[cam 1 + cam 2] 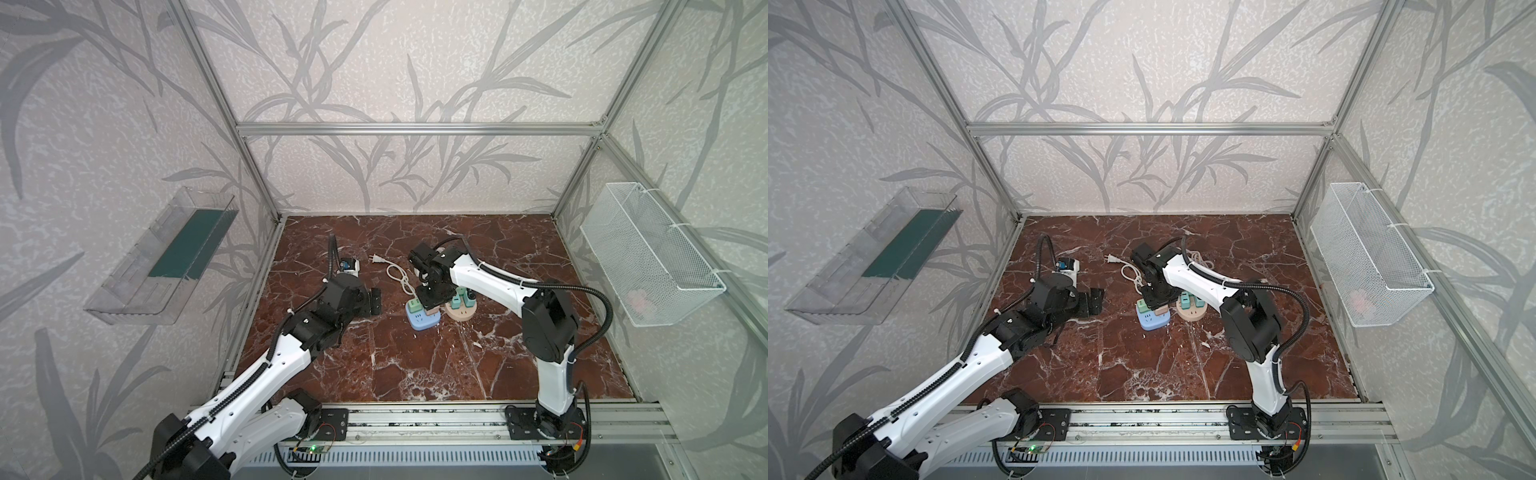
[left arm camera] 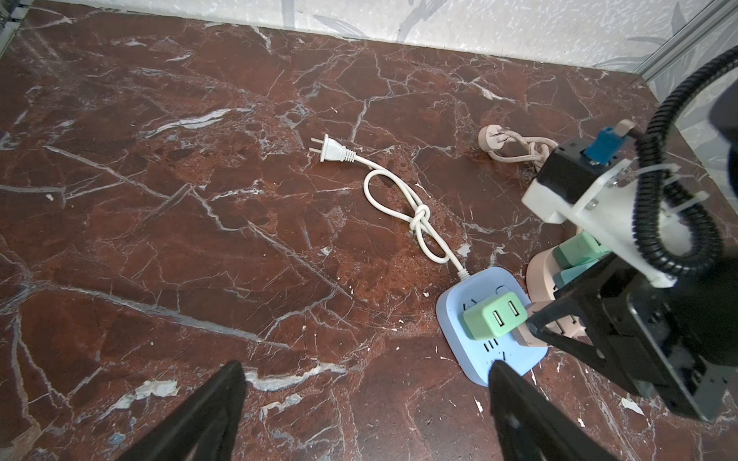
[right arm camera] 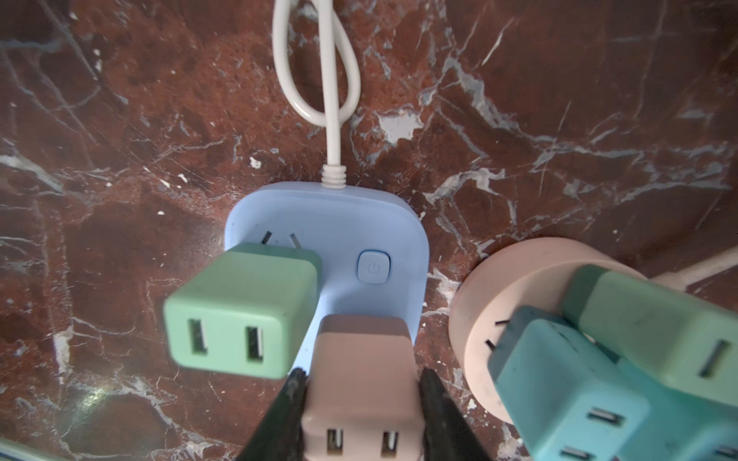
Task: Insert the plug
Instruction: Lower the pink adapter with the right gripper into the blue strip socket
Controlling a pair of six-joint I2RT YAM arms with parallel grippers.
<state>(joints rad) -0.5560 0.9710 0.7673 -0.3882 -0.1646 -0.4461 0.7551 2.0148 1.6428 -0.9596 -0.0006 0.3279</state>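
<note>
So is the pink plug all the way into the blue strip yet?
Cannot tell: the right gripper is shut on the pink plug over the blue strip, but its prongs are hidden.

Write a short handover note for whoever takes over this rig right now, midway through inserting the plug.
Right pincer: shut on the pink plug, held at the blue power strip beside the green plug standing on it.
Left pincer: open, empty, above the table near the strip.
Done: plug grasped, at the strip.
Left: seating not visible; press home, release.
</note>
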